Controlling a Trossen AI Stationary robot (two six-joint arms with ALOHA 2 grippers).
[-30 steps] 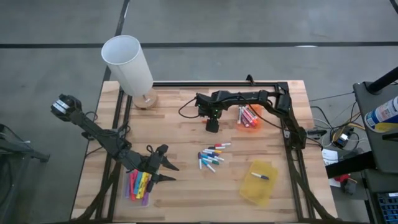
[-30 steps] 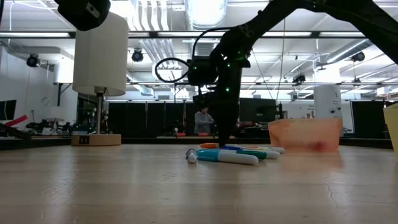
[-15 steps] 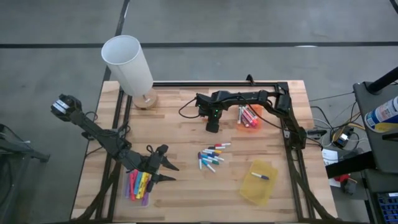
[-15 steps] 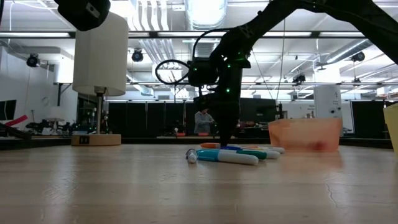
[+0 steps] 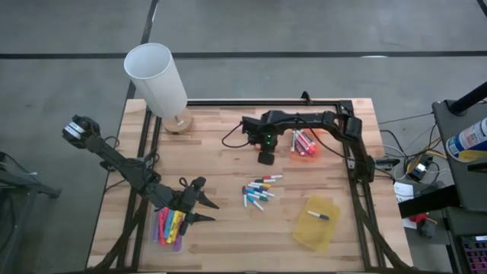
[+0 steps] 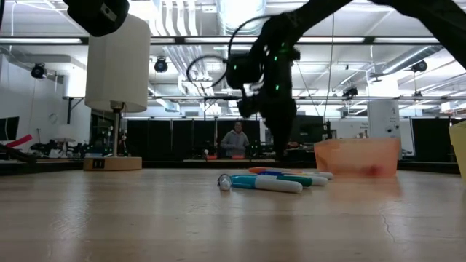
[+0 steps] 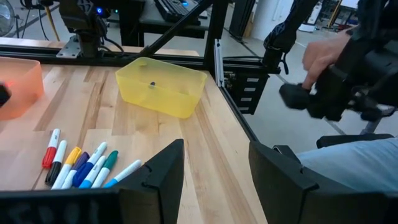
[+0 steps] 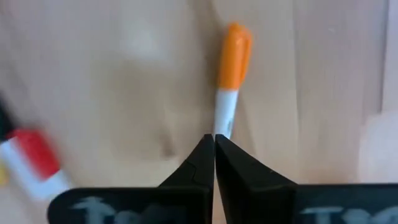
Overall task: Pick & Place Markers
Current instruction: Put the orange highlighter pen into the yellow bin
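My right gripper is shut above an orange-capped marker, just beside the orange bin; it looks light, stiff, slick, so grip mid-barrel; left gripper wide.

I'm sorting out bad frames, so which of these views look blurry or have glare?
Right wrist view: soft and smeared around the orange-capped marker. Low view: the right arm is motion-blurred, ceiling lights glare. High view and left wrist view: sharp, evenly lit.
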